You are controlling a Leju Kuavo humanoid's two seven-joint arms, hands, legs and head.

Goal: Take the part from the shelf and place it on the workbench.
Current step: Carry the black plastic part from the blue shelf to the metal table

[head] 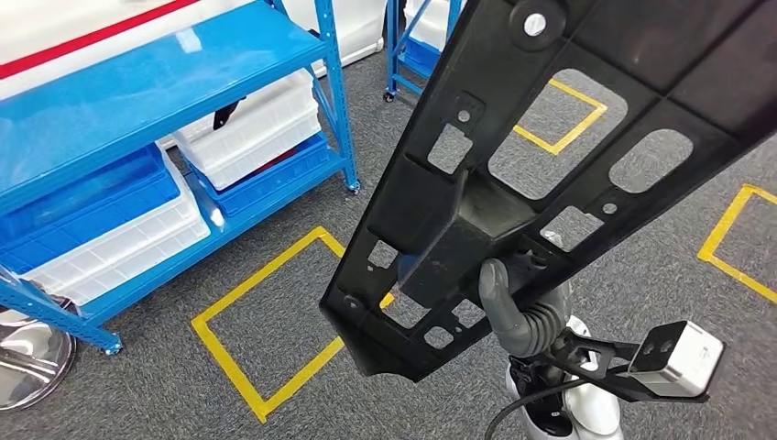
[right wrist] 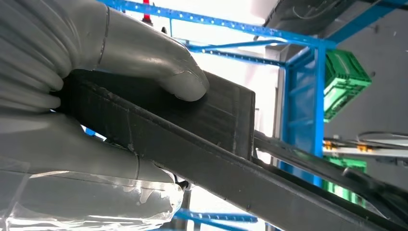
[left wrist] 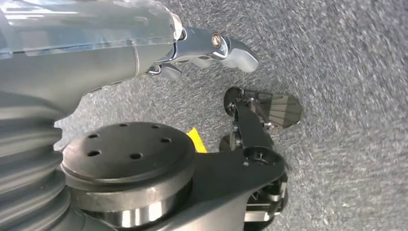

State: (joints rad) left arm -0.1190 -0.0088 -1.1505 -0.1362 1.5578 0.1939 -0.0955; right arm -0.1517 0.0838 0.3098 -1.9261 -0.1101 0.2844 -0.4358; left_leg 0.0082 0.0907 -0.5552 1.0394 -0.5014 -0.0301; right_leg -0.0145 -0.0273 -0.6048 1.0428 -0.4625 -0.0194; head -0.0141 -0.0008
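A long black plastic part point(head: 550, 156) with several cut-out holes crosses the head view from lower centre to the upper right, tilted and lifted above the carpet. My right hand point(head: 518, 312) grips it from below near its lower end, thumb wrapped over the edge. In the right wrist view the thumb point(right wrist: 163, 67) presses on a raised block of the part point(right wrist: 226, 120), with the other fingers under it. My left hand point(left wrist: 211, 48) hangs over the grey carpet, fingers stretched out and holding nothing.
A blue shelf point(head: 137, 110) stands at the left with white bins point(head: 247, 128) and blue bins point(head: 92, 202) on its lower levels. A second blue rack point(head: 412, 46) is further back. Yellow tape squares point(head: 266, 321) mark the carpet. A green crate point(right wrist: 344, 82) sits on a rack.
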